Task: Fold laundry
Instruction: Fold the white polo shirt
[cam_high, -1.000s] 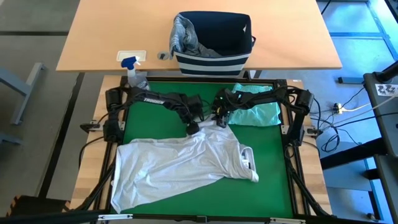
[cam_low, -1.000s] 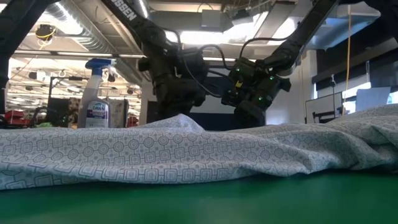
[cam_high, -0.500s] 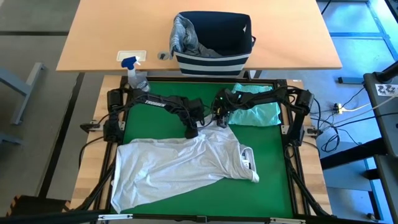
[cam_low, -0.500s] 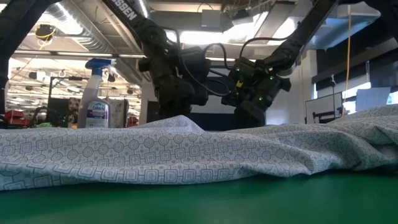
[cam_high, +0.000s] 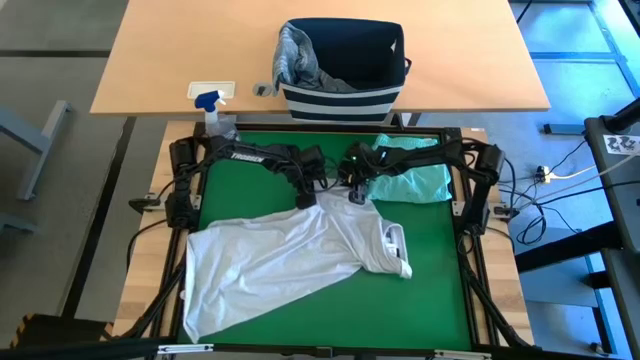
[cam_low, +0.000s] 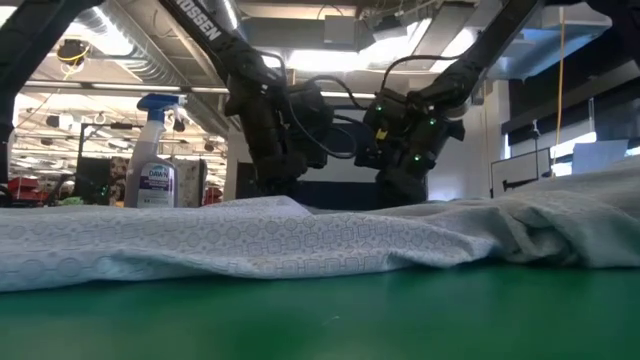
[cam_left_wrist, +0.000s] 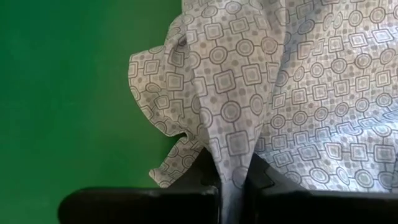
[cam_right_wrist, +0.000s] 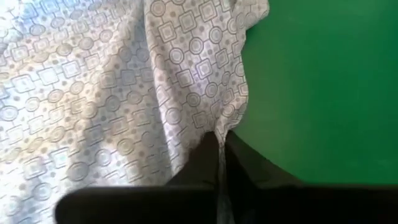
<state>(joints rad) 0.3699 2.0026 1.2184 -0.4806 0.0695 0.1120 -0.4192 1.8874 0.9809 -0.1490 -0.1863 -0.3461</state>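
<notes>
Left gripper (cam_high: 308, 196) and right gripper (cam_high: 352, 192) both pinched tight on the white t-shirt's (cam_high: 290, 255) far hem | shirt sprawled just before the mint-teal garment (cam_high: 412, 180) | likely spreading it flat for folding

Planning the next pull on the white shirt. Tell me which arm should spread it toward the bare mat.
Left, probably. Both jaws pinch the white t-shirt edge, but the left gripper faces open green mat, while the right gripper sits beside the mint-teal garment.

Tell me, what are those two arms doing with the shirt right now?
Left gripper shut on white t-shirt edge. Right gripper shut on same edge. Shirt spread on green mat, mint-teal garment beside. Nothing blocking.
</notes>
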